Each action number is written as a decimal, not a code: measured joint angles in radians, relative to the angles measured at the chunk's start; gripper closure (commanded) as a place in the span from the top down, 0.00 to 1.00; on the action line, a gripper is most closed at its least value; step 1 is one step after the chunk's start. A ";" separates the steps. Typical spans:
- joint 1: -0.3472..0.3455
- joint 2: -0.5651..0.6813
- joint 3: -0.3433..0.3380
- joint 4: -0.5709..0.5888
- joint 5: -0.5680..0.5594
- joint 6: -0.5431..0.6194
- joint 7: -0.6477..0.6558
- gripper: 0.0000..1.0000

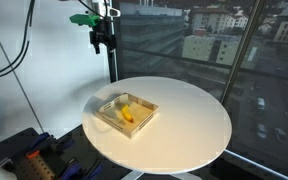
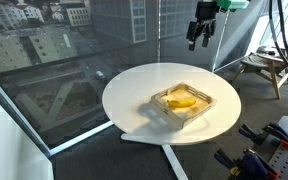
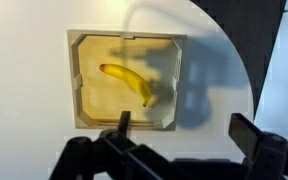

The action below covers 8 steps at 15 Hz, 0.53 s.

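While tool [image 1: 103,46] gapes, banana [image 3: 129,81] lies in tray [image 3: 76,80].

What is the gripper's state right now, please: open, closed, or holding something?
Gripper: open, holding nothing, above the yellow curved banana in the pale square wooden tray.

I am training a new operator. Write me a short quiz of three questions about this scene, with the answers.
1. True or false: the gripper touches the banana.
2. Where does the banana lie? A) on the bare table; B) inside the wooden tray; C) on the floor.
3. How do the jaws stand, and do they hold anything?

Key: 1. False; the gripper hangs high above the table, apart from the banana. 2. B. 3. Open, holding nothing.
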 measured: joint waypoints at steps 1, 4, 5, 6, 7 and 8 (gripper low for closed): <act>0.000 0.004 -0.001 0.007 0.000 -0.008 -0.021 1.00; 0.000 0.017 -0.005 0.027 0.000 -0.027 -0.075 1.00; 0.000 0.020 -0.006 0.031 0.000 -0.031 -0.089 1.00; 0.000 0.024 -0.006 0.034 0.000 -0.035 -0.103 1.00; 0.000 0.027 -0.007 0.037 -0.001 -0.038 -0.116 1.00; 0.000 0.031 -0.008 0.040 -0.001 -0.042 -0.126 1.00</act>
